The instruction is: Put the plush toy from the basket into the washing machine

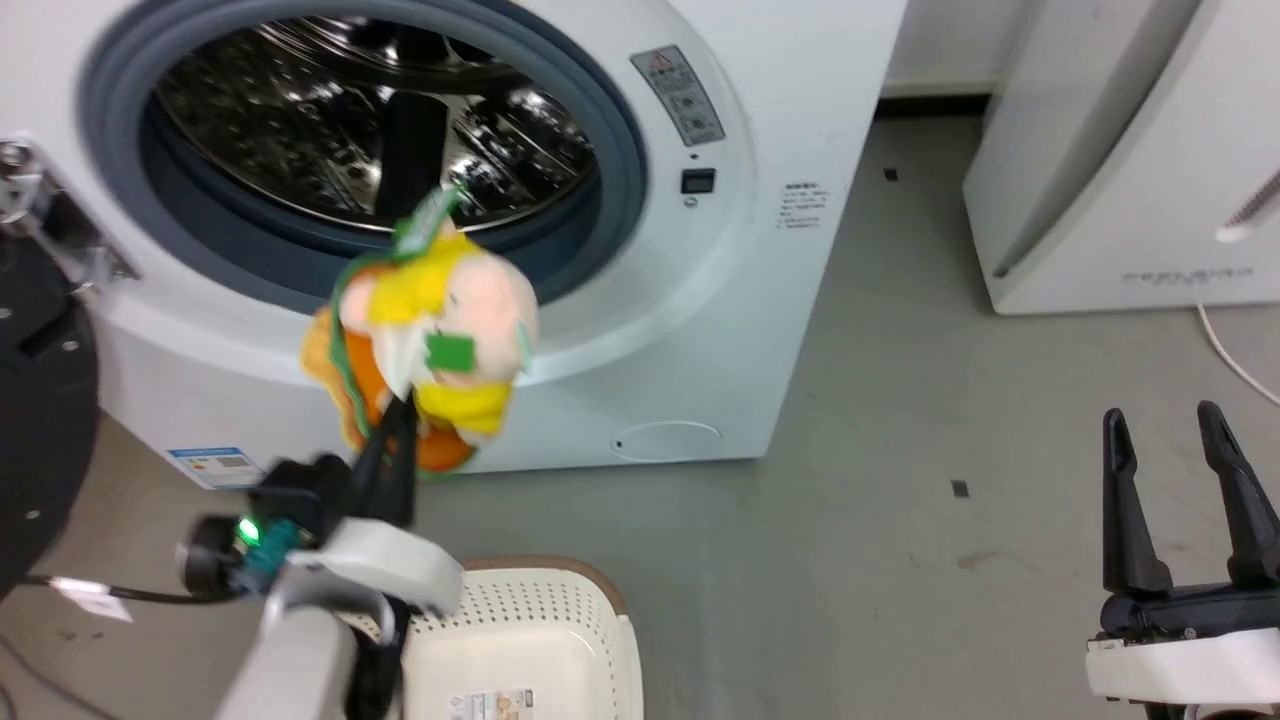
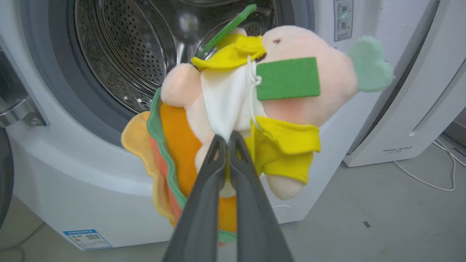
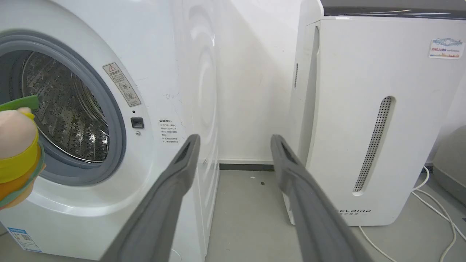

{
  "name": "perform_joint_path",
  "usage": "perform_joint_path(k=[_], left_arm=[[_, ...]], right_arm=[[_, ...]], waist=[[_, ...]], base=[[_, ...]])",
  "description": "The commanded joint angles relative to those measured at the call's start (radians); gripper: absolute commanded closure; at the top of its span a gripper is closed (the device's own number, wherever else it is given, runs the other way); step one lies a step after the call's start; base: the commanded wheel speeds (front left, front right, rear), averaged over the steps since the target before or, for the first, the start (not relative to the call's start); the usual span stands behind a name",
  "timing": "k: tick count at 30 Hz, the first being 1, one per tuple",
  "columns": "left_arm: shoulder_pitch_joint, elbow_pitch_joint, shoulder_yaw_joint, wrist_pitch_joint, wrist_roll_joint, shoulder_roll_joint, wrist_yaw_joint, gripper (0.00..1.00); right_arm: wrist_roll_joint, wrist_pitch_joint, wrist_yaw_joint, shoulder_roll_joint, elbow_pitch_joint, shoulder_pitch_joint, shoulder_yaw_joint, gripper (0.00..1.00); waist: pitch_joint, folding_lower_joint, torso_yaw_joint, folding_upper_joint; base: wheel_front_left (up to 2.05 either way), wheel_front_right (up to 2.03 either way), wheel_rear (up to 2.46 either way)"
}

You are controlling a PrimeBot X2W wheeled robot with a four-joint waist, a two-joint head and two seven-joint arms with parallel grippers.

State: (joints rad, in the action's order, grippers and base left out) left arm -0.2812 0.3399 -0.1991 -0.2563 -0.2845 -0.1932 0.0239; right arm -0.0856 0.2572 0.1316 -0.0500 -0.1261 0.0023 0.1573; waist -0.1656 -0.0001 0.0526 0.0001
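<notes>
Carry step: left gripper [image 2: 226,138], clamped on the plush toy [image 2: 284,109], holds it before the washing machine [image 1: 700,330]. Next, reach into the drum [image 1: 300,110] — right gripper [image 1: 1162,418] idle, fingers apart.

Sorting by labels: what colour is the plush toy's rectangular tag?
Green; the tag on the plush toy shows best in left wrist view.

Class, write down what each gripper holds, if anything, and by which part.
The left gripper is shut on the plush toy, pinching the white fabric piece on its front. The right gripper is open and holds nothing.
</notes>
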Motion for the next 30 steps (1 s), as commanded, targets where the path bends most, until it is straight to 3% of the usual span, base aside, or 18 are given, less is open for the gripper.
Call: perform_joint_path(k=[1,13,18,19,24,30], left_arm=[[-0.032,-0.025,0.014,-0.005,0.009,-0.019,0.002,1.0],[-0.297,-0.017,0.077,0.121,0.013,-0.166,-0.019,1.0],[-0.443,0.028,0.09,0.214,0.024,-0.258,-0.048,1.0],[-0.511,0.052,0.083,0.249,0.041,-0.295,-0.062,1.0],[-0.739,0.13,0.042,0.359,0.094,-0.375,-0.099,1.0],[-0.921,0.209,-0.028,0.47,0.123,-0.423,-0.137,1.0]], right_arm=[[-0.004,0.005,-0.001,0.0,-0.006,0.003,-0.002,0.0],[-0.036,0.005,-0.001,0.0,-0.01,-0.058,-0.028,0.0],[-0.065,0.005,-0.001,0.0,-0.011,-0.093,-0.045,0.0],[-0.077,0.005,-0.001,0.0,-0.009,-0.104,-0.053,0.0],[-0.112,0.005,-0.001,0.0,-0.002,-0.132,-0.079,0.0],[-0.13,0.005,-0.001,0.0,-0.012,-0.149,-0.098,0.0]], waist=[[-0.024,0.0001,0.021,-0.0001],[-0.186,0.0001,0.143,-0.0001],[-0.288,0.0001,0.206,-0.0001],[-0.323,0.0001,0.224,-0.0001],[-0.417,0.0001,0.261,-0.0001],[-0.487,0.0001,0.288,-0.0001]], base=[[0.0,0.0,0.0],[0.0,0.0,0.0],[0.0,0.0,0.0],[0.0,0.0,0.0],[0.0,0.0,0.0],[0.0,0.0,0.0]])
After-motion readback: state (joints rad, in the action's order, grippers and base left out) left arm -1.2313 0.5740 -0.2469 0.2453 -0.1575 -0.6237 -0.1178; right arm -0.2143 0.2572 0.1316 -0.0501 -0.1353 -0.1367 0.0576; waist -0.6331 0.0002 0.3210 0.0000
